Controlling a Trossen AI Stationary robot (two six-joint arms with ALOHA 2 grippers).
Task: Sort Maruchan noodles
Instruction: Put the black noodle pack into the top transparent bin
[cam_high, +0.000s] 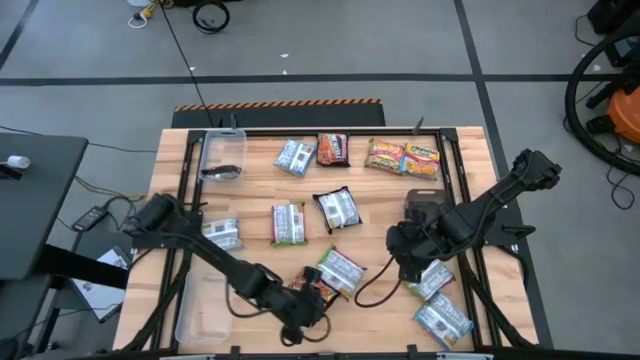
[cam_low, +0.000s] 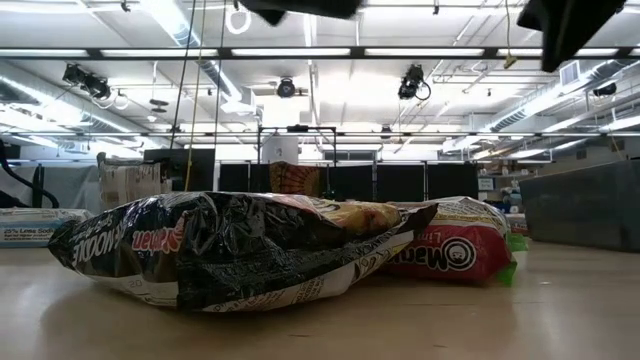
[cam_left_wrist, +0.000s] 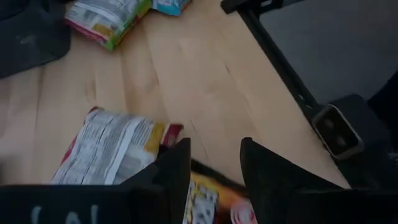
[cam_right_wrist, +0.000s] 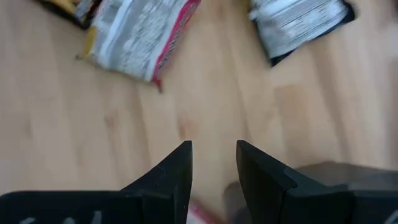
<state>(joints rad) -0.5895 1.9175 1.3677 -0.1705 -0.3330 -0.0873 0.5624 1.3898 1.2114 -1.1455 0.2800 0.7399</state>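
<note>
Sorting barely begun: noodle packets (cam_high: 288, 222) lie scattered across the table (cam_high: 380, 205), the far-left bin holds one dark packet, the near-left bin none; left gripper (cam_left_wrist: 214, 163) and right gripper (cam_right_wrist: 213, 163) fingers parted, grasping nothing.

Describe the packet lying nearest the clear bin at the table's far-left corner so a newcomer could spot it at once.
Start at the clear plastic bin on the wooden table's far-left corner. Just right of it lies a small flat blue-white noodle packet, tilted. Its right-hand neighbour, the dark brown-orange packet, is far darker.
</note>
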